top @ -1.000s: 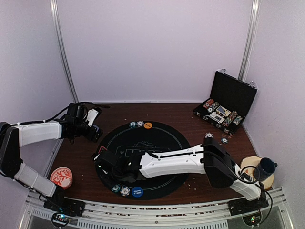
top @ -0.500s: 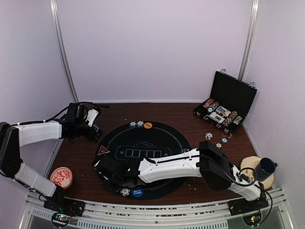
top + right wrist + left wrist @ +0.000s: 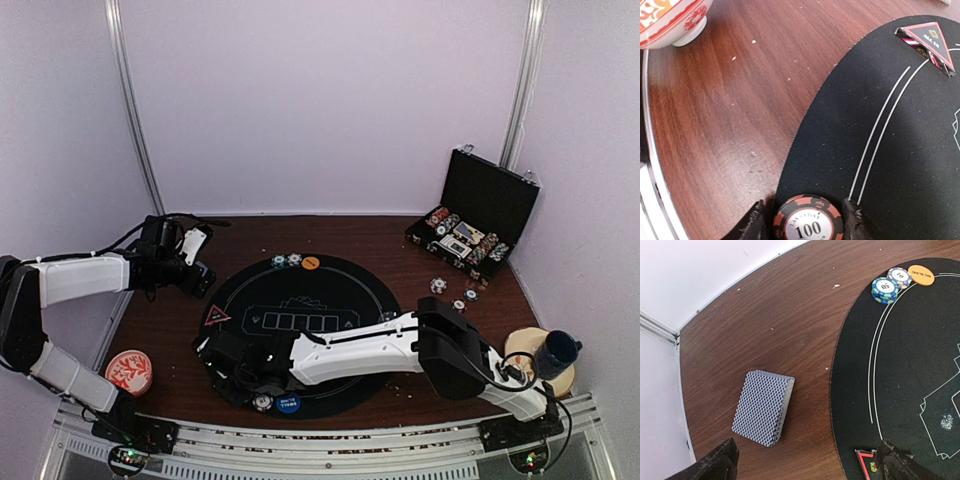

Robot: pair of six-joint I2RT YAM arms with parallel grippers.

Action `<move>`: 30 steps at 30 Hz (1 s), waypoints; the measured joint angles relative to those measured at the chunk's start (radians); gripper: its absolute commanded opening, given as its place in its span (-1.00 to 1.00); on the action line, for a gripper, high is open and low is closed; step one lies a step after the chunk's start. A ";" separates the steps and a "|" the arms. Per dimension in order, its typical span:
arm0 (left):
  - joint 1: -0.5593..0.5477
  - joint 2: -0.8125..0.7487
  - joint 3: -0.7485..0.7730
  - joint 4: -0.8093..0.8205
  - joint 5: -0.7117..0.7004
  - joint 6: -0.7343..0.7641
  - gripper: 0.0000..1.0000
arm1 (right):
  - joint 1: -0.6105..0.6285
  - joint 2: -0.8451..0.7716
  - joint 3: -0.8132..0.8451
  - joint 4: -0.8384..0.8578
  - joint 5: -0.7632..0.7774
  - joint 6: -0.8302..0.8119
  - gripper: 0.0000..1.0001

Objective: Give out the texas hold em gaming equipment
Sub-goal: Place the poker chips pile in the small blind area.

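Between right fingers [image 3: 754, 225]: red-black 100 chip [image 3: 809, 223], flat on mat [image 3: 865, 125] edge.

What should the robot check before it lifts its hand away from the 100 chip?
1. 100 chip lying flat on the black mat, near its edge: ok.
2. Right gripper let go of the chip: cannot tell; its fingers stand close on either side.
3. Left gripper wide open: ok.
4. Card deck squared up on the wooden table, apart from the mat: ok.
5. Red triangle marker well away from the chip: ok.
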 measured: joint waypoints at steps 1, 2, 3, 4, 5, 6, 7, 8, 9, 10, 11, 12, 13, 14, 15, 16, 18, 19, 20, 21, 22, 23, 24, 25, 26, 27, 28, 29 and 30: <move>0.000 0.000 0.000 0.000 0.000 0.000 0.96 | 0.001 0.000 0.000 0.000 -0.001 -0.003 0.25; 0.000 0.000 0.000 0.000 0.000 0.000 0.96 | 0.003 0.000 0.000 0.001 -0.002 -0.003 0.30; 0.000 0.000 0.000 0.000 0.000 0.000 0.96 | 0.005 0.000 0.000 0.002 -0.003 -0.007 0.35; 0.000 0.000 0.000 0.000 0.001 0.000 0.96 | 0.006 0.000 0.000 0.002 -0.003 -0.008 0.40; 0.000 0.000 0.000 0.000 0.001 0.000 0.96 | 0.008 0.000 0.000 0.003 -0.003 -0.011 0.46; 0.000 0.000 0.000 0.000 0.001 0.000 0.96 | 0.009 0.000 0.000 0.004 -0.003 -0.010 0.57; 0.000 0.000 0.000 0.000 0.002 0.000 0.96 | 0.010 0.000 0.000 0.005 -0.003 -0.011 0.63; 0.000 0.000 0.000 0.000 0.002 0.000 0.96 | 0.010 -0.002 0.000 0.007 -0.002 -0.009 0.68; 0.000 0.000 0.000 0.000 0.002 0.000 0.96 | 0.011 -0.006 -0.007 0.013 0.002 -0.010 0.70; 0.000 0.000 0.000 0.000 0.002 0.000 0.96 | 0.010 -0.016 -0.021 0.019 0.008 -0.006 0.73; 0.000 0.000 0.000 0.000 0.002 0.000 0.96 | 0.010 -0.033 -0.045 0.026 0.014 -0.008 0.75; 0.000 0.000 0.000 0.000 0.002 0.000 0.96 | 0.009 -0.056 -0.073 0.029 0.022 -0.006 0.75; 0.000 0.000 0.000 0.000 0.002 0.000 0.96 | 0.008 -0.075 -0.093 0.030 0.032 -0.006 0.74; 0.000 0.000 0.000 0.000 0.002 0.000 0.96 | 0.006 -0.097 -0.114 0.036 0.041 -0.006 0.73; 0.000 0.000 0.000 0.000 0.002 0.000 0.96 | 0.005 -0.123 -0.133 0.038 0.050 -0.006 0.72; 0.000 0.000 0.000 0.000 0.002 0.000 0.95 | 0.003 -0.145 -0.143 0.039 0.057 -0.006 0.72; 0.000 0.000 0.000 0.000 0.002 0.000 0.96 | 0.002 -0.178 -0.148 0.044 0.070 -0.006 0.71; 0.000 0.000 0.000 0.000 0.002 0.000 0.96 | 0.001 -0.191 -0.148 0.048 0.077 -0.006 0.71; 0.000 0.000 0.000 0.000 0.002 0.000 0.96 | 0.000 -0.205 -0.147 0.051 0.084 -0.006 0.72; 0.000 0.000 0.000 0.000 0.002 0.000 0.96 | 0.000 -0.211 -0.146 0.051 0.089 -0.006 0.74; 0.000 0.000 0.000 0.000 0.002 0.000 0.96 | 0.000 -0.216 -0.145 0.051 0.096 -0.003 0.76; 0.000 0.000 0.000 0.000 0.002 0.000 0.96 | 0.000 -0.222 -0.150 0.053 0.103 -0.001 0.82; 0.000 0.000 0.000 0.000 0.003 0.000 0.96 | 0.000 -0.232 -0.167 0.060 0.112 0.005 0.93; 0.000 0.000 0.000 0.000 0.003 0.000 0.96 | 0.000 -0.251 -0.200 0.062 0.126 0.010 0.99; 0.000 0.000 0.000 0.000 0.003 0.000 0.96 | 0.000 -0.267 -0.225 0.058 0.138 0.019 1.00; 0.000 0.000 0.000 0.000 0.003 0.000 0.96 | 0.000 -0.290 -0.262 0.058 0.158 0.021 1.00; 0.000 0.000 0.000 0.000 0.003 0.000 0.96 | 0.000 -0.309 -0.287 0.051 0.174 0.025 1.00; 0.000 0.000 0.000 0.000 0.003 0.000 0.96 | -0.002 -0.341 -0.333 0.048 0.198 0.036 1.00; 0.000 0.000 0.000 0.000 0.003 0.000 0.96 | -0.005 -0.370 -0.367 0.043 0.217 0.044 1.00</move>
